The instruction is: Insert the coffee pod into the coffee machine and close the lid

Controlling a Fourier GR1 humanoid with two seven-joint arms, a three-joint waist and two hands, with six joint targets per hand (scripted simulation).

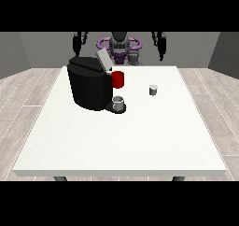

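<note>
The near half of the white desk [121,145] is bare surface, and two dark leg tops show under its near edge, cut off by the lower border. Farther back, left of centre, stands the black coffee machine [89,82]; its grey lid [103,60] is raised and tilts up toward the left. A small grey cup [118,102] sits on the machine's tray at its near right corner. Just behind that, a red cup [118,79] touches or nearly touches the machine's right side; which, I cannot tell. The coffee pod [153,89], small and pale grey, stands alone on the desk right of the machine, well apart from it. At the far edge the robot's torso is partly hidden by the lid. The hand at the view's left [77,44] and the hand at the view's right [161,45] hang above the far edge, holding nothing. Whether the fingers of either are apart or together cannot be made out.
</note>
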